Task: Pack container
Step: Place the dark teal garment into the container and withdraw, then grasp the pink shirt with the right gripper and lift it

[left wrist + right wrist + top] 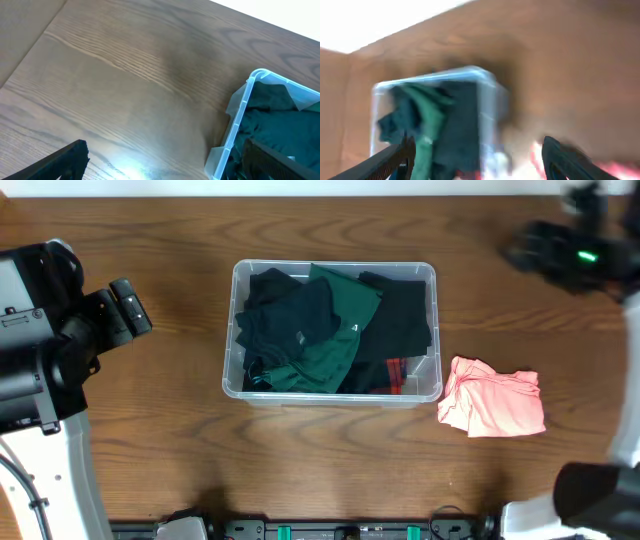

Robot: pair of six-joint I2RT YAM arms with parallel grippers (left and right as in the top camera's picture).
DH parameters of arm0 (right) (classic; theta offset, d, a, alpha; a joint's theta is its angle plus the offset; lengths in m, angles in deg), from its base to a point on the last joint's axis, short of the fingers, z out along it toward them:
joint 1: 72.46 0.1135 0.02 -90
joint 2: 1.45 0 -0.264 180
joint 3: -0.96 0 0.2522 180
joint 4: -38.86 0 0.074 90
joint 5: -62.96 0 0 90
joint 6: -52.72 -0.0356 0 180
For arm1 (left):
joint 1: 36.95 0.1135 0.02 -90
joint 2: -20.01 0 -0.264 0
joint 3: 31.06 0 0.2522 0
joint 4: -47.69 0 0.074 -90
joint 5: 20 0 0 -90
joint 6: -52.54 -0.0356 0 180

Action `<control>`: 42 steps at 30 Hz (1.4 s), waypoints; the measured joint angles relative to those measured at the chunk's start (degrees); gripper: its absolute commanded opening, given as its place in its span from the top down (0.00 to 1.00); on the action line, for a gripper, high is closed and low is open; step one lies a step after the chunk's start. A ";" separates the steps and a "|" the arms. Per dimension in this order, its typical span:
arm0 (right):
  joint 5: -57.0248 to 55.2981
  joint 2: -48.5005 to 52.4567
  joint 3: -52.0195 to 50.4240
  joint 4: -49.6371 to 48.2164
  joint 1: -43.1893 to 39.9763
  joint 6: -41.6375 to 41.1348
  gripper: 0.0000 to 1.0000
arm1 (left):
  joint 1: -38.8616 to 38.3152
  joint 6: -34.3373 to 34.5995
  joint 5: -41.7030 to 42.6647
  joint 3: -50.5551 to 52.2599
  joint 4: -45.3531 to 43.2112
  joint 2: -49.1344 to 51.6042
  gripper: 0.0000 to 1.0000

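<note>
The clear container (pixel 430 275) stands mid-table, holding black clothes (pixel 405 320), a green garment (pixel 345 330) and a dark teal one (pixel 290 320). A pink garment (pixel 493 397) lies crumpled on the wood just right of it. My left gripper (pixel 130 305) hovers left of the container, open and holding nothing; its wrist view (pixel 170 167) shows the container's corner (pixel 240 115) at the right. My right gripper (pixel 525 250) is high at the back right, blurred. In its own view the right gripper (pixel 480 162) is open, with the container at the left and the pink garment (pixel 615 167) at the lower right.
Bare wooden tabletop (pixel 150 450) surrounds the container. The white left arm base (pixel 40 470) fills the lower left corner, and the right arm's body (pixel 590 490) the lower right. A black rail (pixel 340 530) runs along the front edge.
</note>
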 measured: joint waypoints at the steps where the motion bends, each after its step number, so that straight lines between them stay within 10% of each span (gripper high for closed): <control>1: -0.22 0.66 -0.11 2.29 -2.99 0.70 0.21 | 0.00 0.00 0.00 0.00 0.04 0.00 0.02; 10: -7.26 5.33 -4.37 13.44 -17.75 8.81 0.20 | 0.00 0.00 0.00 0.00 0.02 0.00 0.02; 28: -12.39 6.27 -45.53 -20.72 -17.62 12.96 0.18 | 0.00 0.00 0.00 0.00 0.02 0.00 0.02; 32: -8.76 6.27 -48.94 -21.73 -17.00 13.46 0.34 | 0.00 0.00 0.00 0.00 0.02 0.00 0.02; 36: -6.88 6.27 -50.34 -21.92 -16.87 13.92 0.87 | 0.00 0.00 0.00 0.00 0.04 0.00 0.02; 42: -4.81 6.23 -50.36 -20.68 -16.87 12.46 0.99 | 0.00 0.00 0.00 0.00 0.04 0.00 0.02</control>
